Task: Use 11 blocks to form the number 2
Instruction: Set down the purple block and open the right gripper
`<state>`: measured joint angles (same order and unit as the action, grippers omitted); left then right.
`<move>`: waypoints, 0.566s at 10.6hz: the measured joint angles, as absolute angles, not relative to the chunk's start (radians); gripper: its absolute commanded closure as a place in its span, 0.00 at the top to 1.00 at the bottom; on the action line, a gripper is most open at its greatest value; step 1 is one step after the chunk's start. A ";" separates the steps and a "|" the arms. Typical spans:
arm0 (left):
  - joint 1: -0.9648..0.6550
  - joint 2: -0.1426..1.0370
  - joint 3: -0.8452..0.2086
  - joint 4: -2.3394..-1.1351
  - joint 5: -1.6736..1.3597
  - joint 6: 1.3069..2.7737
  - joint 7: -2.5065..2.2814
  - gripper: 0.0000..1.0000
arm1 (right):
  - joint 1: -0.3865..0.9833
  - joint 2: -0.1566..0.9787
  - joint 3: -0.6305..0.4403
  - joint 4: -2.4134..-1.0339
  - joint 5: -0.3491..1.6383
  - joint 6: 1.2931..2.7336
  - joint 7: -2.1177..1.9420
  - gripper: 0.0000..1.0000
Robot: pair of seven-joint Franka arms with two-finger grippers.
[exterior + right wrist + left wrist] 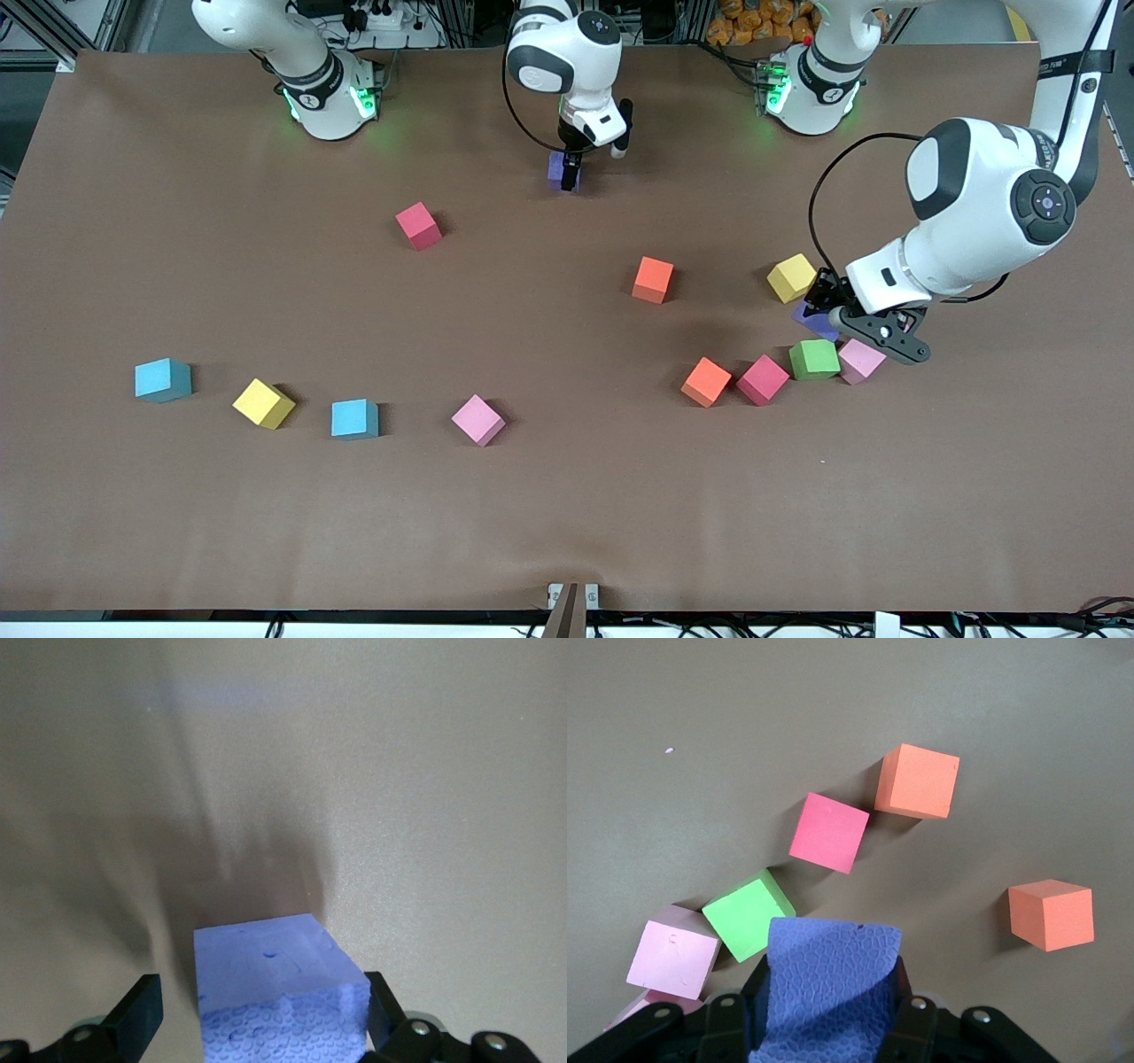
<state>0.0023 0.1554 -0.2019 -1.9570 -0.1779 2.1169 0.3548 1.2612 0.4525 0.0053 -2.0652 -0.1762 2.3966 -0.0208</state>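
Note:
My left gripper (822,306) is shut on a purple block (811,322), well above the table between a yellow block (791,277) and a green block (814,359). In the left wrist view this purple block (833,957) sits tilted in the left gripper (830,992). My right gripper (571,173) is open around the other purple block (558,168), which rests on the table near the robots' bases. In the right wrist view one finger (142,1010) stands clear of that block (266,961).
Beside the green block lie a red block (763,379), an orange block (706,382) and a pink cube (860,361). Another orange block (653,279) and red block (418,225) lie mid-table. Toward the right arm's end: light blue (162,379), yellow (263,403), light blue (354,418), pink (478,419).

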 measured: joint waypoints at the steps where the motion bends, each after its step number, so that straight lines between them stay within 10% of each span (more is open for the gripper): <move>1: 0.002 0.155 -0.202 -1.944 -0.178 2.097 0.355 0.22 | 1.261 0.452 0.004 -2.063 -0.176 2.397 -0.021 1.00; 6: -0.003 0.155 -0.218 -1.915 -0.136 2.025 0.359 0.25 | 1.257 0.431 -0.002 -2.065 -0.182 2.392 -0.021 1.00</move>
